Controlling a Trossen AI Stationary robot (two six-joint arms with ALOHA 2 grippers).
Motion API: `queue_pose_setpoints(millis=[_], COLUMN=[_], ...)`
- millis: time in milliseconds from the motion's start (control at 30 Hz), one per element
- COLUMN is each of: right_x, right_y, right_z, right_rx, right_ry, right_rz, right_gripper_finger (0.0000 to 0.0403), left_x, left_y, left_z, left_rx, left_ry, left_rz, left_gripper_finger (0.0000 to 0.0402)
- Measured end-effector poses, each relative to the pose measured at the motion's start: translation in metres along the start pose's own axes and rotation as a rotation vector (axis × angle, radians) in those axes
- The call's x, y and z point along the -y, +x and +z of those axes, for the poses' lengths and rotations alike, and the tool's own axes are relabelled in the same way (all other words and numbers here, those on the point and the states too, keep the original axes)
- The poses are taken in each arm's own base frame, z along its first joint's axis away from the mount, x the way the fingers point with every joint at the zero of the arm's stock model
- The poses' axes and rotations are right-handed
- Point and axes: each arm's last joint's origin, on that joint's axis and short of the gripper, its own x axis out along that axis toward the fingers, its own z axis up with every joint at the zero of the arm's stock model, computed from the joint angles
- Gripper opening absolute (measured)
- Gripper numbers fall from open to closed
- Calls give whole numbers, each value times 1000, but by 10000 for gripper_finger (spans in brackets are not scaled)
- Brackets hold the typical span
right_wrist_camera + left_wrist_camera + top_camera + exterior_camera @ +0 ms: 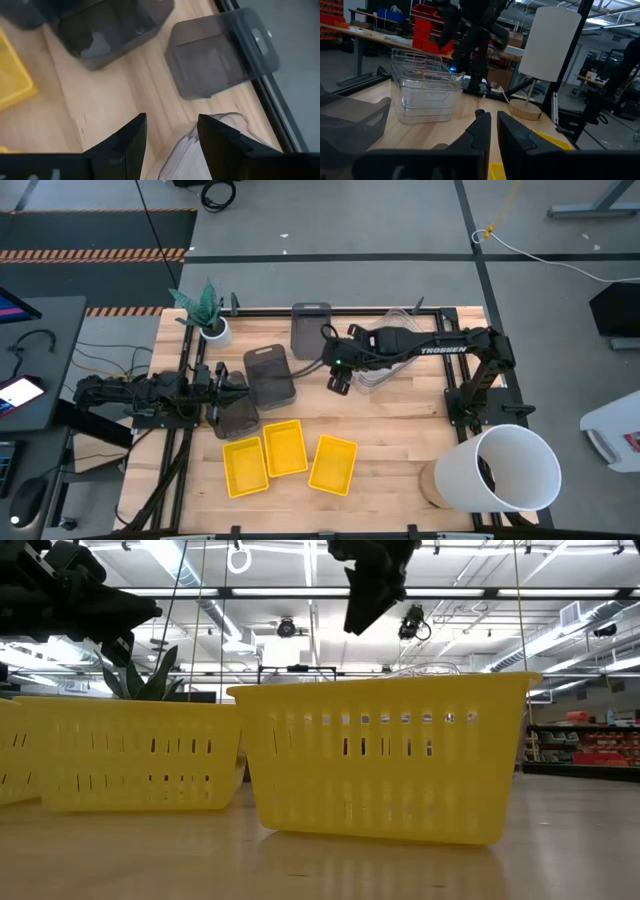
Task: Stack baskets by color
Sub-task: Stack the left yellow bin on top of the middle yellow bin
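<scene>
While the clear baskets (385,368) look already nested into 1 pile at the back right of the surface (400,430), you still have both other colours to do: the 3 yellow baskets (288,458) lie side by side and apart along the front, and the 3 grey baskets (270,372) sit separately, 1 by the back rail, 1 in the middle, 1 nearest the left arm. Your left pincer (222,386) is in the air above that nearest grey basket with its fingers drawn almost together; they are not pinching its rim. Your right pincer (337,380) hangs released just beside the clear pile, holding nothing. From the right wrist you see what the overhead hides: spread fingers (131,141) with bare wood and a corner of the clear pile beyond them, and 2 grey baskets further off. From the left wrist you get the clear pile side-on, probably 3 walls nested, and the white-shaded lamp off to the right. From surface height only yellow walls show, with both arms raised above them.
</scene>
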Motion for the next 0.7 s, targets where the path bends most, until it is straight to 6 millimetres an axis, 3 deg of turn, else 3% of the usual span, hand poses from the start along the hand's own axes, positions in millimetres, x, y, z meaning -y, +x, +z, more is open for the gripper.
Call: queue_pose_setpoints(millis=[133, 333, 700], right_x=[-3, 7, 17], right_y=[4, -5, -29], right_z=[-15, -40, -55], right_rx=[44, 141, 601], right_ry=[-46, -29, -31], right_rz=[20, 39, 159], right_gripper_finger=[178, 178, 177], left_x=[0, 0, 0], left_y=[0, 0, 0], left_z=[0, 0, 0], left_rx=[0, 0, 0], left_ry=[0, -1, -1], left_rz=[0, 0, 0], left_gripper_finger=[38, 31, 38])
